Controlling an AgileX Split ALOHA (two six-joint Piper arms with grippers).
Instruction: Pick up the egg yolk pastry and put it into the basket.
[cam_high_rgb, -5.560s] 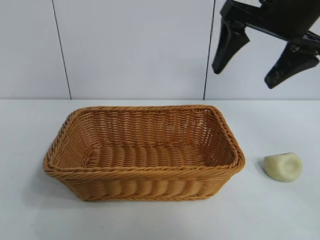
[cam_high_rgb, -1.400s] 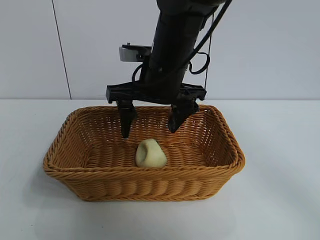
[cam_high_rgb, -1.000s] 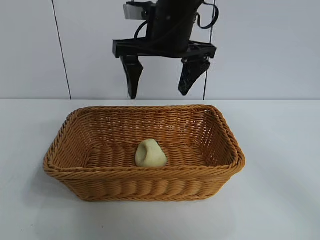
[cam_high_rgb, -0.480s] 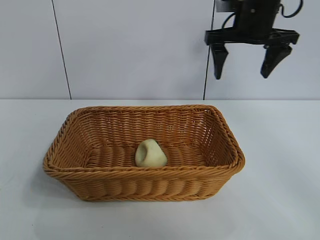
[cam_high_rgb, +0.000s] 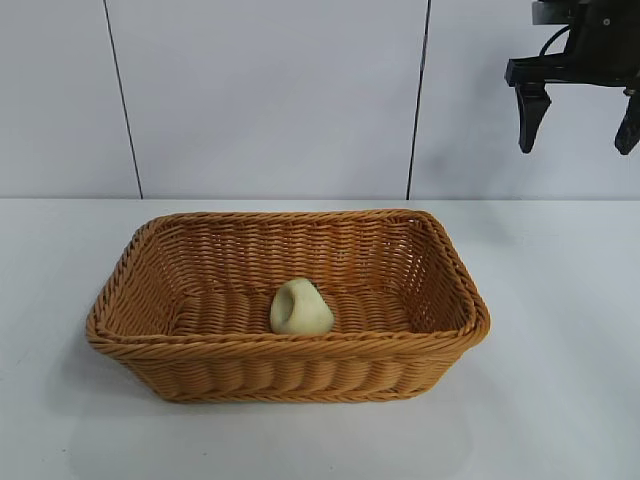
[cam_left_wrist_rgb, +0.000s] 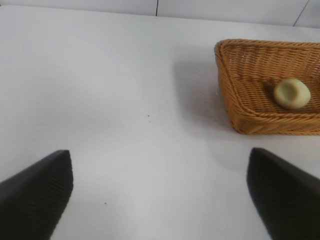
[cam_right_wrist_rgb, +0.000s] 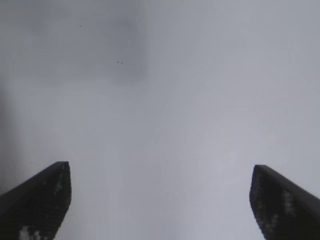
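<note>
I'm looking at the large golden-brown woven wicker basket on the white table; the small pale cream-yellow dented egg yolk pastry lies inside, near its front wall. Beyond it, up high at far right, my right gripper hangs spread wide, empty. My left gripper sits parked off to the side, fingers wide apart.

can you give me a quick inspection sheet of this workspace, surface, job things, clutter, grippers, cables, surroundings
surface: white table, a few tiny dark specks in the wrist views.
job's things: egg yolk pastry lies on the floor of the basket, dent facing the exterior camera.
clutter: nothing seen.
grippers: right gripper open and empty, high above the table, right of the basket; left gripper open and empty, over bare table, apart from the basket.
cables: a black cable by the right wrist.
surroundings: pale panelled wall with dark vertical seams.
</note>
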